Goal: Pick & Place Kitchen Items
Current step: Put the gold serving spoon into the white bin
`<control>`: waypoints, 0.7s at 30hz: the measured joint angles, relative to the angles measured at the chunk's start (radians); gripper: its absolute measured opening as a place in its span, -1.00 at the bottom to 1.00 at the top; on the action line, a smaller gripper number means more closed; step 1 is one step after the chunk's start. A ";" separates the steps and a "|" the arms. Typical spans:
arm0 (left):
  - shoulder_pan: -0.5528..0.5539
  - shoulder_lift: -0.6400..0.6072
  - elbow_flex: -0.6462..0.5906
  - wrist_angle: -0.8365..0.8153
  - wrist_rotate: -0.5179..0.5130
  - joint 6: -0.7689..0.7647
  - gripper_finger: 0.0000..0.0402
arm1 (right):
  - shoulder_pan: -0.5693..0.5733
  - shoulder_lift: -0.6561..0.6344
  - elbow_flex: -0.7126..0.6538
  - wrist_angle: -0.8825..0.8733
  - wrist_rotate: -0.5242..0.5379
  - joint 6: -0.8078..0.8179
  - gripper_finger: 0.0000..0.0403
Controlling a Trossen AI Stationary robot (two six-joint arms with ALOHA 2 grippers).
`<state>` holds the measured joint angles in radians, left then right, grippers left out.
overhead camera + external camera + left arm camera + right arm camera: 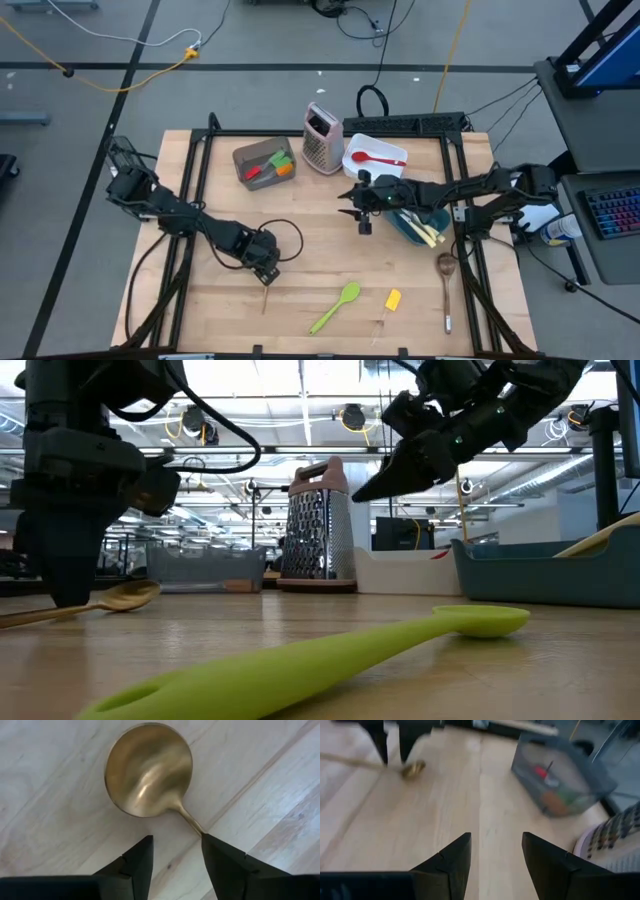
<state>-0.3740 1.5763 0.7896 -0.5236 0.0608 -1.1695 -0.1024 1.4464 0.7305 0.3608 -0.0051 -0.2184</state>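
The left gripper [172, 852] stood low over the gold spoon [148, 770], which lay flat on the wooden table [330, 250], its jaws apart and one finger over the thin handle. This looked like the pick-up step; next it needed to close squarely on the handle. The right gripper [362, 212] hung open above mid-table, holding nothing.

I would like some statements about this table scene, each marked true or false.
1. The left gripper is open over the gold spoon. True.
2. The green spoon lies inside the teal container. False: it lies on the table.
3. The box grater stands upright. True.
4. The right gripper holds the yellow spatula. False: it is open and empty.
5. The white container holds a red spoon. True.
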 joint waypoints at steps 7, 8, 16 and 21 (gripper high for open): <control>0.007 0.000 0.009 0.003 0.000 -0.005 -0.13 | 0.000 0.000 -0.045 0.161 0.000 0.023 -0.17; 0.007 0.000 0.009 0.003 0.000 -0.013 -0.13 | 0.000 0.000 -0.050 0.165 0.000 0.023 -0.17; 0.007 0.002 0.011 0.113 -0.053 -0.020 -0.13 | 0.000 0.000 -0.062 0.167 0.000 0.019 -0.16; 0.006 0.009 0.012 0.109 -0.095 -0.006 -0.13 | 0.000 0.000 -0.062 0.167 0.000 0.024 -0.18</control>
<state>-0.3683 1.5852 0.8017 -0.4147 -0.0339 -1.1752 -0.1024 1.4464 0.6682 0.5274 -0.0051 -0.1944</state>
